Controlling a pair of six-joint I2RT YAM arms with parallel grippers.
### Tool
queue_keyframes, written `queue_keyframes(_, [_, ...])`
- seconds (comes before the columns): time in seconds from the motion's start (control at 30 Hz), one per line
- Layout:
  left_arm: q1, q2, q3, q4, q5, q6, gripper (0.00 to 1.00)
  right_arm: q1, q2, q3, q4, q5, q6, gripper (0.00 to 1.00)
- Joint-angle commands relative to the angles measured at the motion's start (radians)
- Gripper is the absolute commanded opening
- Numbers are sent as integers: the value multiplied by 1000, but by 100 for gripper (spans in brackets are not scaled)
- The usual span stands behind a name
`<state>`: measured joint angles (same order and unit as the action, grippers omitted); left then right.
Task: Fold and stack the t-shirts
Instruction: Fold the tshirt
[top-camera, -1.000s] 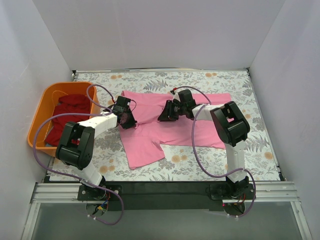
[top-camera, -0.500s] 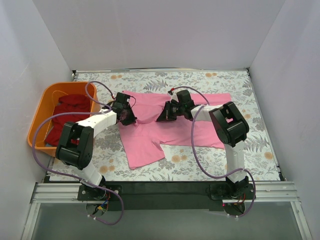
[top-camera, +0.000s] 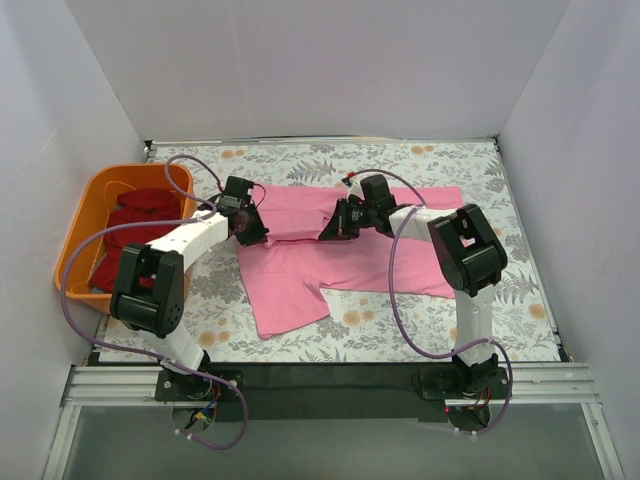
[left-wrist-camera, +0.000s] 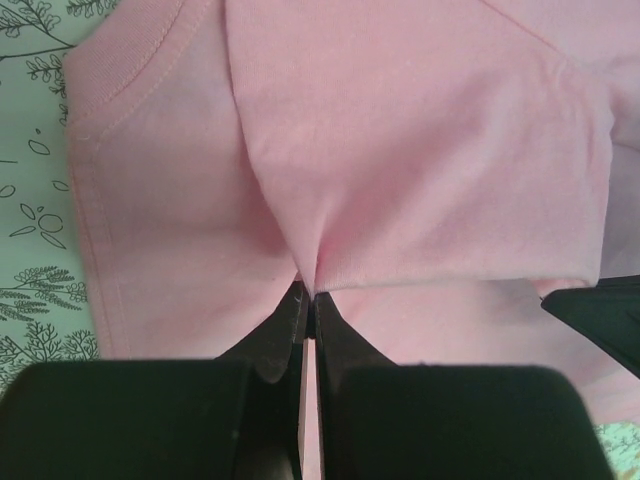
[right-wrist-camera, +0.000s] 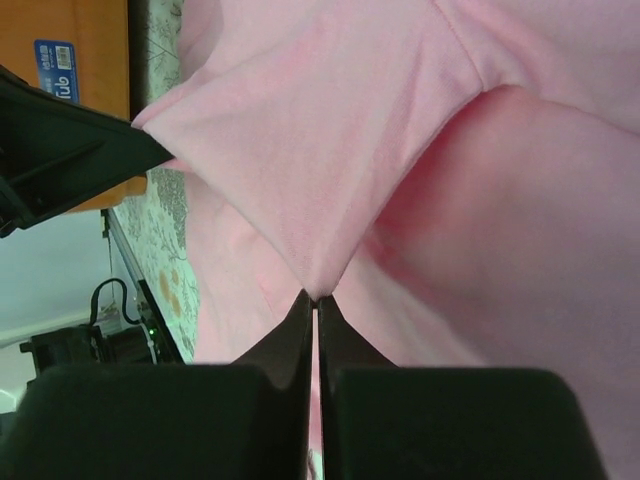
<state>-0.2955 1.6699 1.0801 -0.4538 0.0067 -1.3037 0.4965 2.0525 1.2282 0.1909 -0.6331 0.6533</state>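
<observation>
A bright pink t-shirt (top-camera: 330, 262) lies spread on the floral table, one sleeve pointing toward the near edge. My left gripper (top-camera: 252, 230) is shut on a pinch of its cloth near the left side; the left wrist view shows the pink cloth (left-wrist-camera: 400, 150) drawn into the closed jaws. My right gripper (top-camera: 335, 225) is shut on the shirt near its middle top; the right wrist view shows the pink cloth (right-wrist-camera: 320, 150) peaked into the closed jaws. Dark red t-shirts (top-camera: 135, 225) lie in the orange basket.
The orange plastic basket (top-camera: 75, 240) stands at the table's left edge. White walls enclose the table on three sides. The floral tablecloth (top-camera: 420, 330) shows in front of the shirt and at the right.
Both grippers have risen a little, each holding its pinch of pink cloth. Most of the shirt lies where it did.
</observation>
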Motion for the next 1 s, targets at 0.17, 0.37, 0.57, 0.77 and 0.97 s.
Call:
queue_keyframes(0.17, [9,21,60,-92,99,38,7,-9,-37,40,-102,-85,-20,1])
queue_keyframes(0.37, [9,48,47,-115,128,43,18,-9,-12,48,-128,-99,-23,1])
queue_keyframes(0.57, [10,54,17,-109,95,27,25,-7,31,65,-131,-94,-38,7])
queue_keyframes(0.77, [33,16,-5,-97,16,11,30,-18,-9,76,-220,-14,-138,25])
queue_keyframes(0.97, [94,-30,64,-34,-43,29,69,-143,-146,65,-307,168,-280,50])
